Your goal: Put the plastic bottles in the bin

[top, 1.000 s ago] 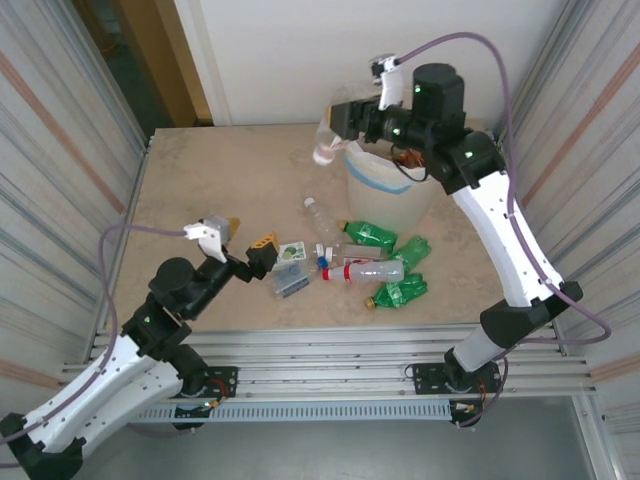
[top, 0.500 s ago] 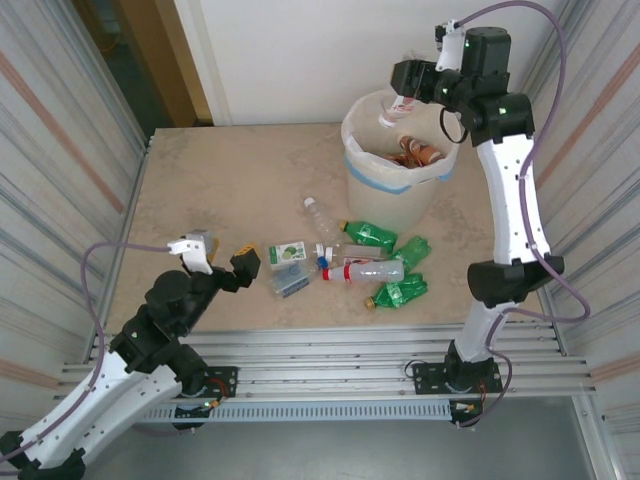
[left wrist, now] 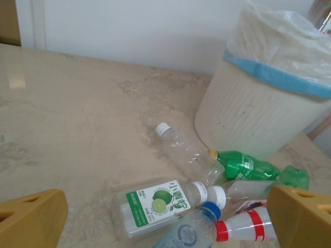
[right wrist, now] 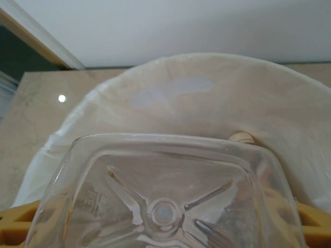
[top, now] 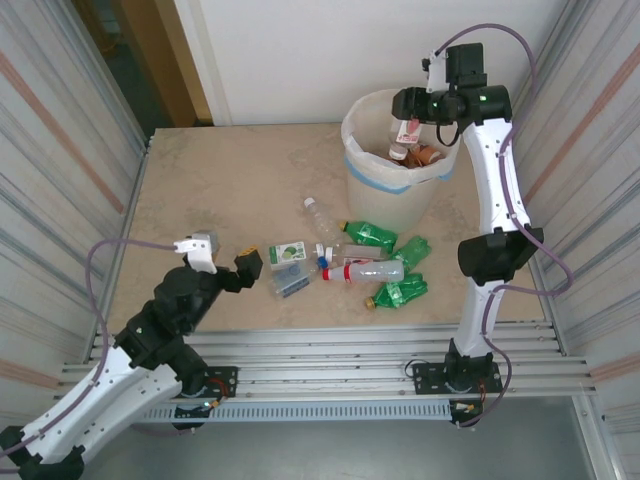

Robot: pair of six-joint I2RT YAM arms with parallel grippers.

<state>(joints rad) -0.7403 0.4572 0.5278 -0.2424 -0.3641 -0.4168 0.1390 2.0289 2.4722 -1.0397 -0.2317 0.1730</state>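
While the top view shows the right gripper (top: 408, 120) clamping a clear bottle (top: 404, 138) above the bin (top: 352, 140) at the table's (top: 220, 180) back, right of centre, the left gripper (top: 247, 266) gapes beside loose bottles (top: 362, 270). Left wrist: the wide-apart left fingers (left wrist: 31, 222) frame those bottles, with the bin behind. Right wrist: the bottle's base sits between the right fingers (right wrist: 13, 227), over the liner (right wrist: 207, 98).

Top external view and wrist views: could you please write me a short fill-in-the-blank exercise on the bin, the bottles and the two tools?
The round cream-white plastic bin has a band of ____ tape below its rim.
The right tool holds a clear square-based plastic bottle above the ____.
The left tool is ____, with nothing between its fingers.
The flat clear bottle with a lime label has a ____ cap.
Missing: blue; bin; open; white.
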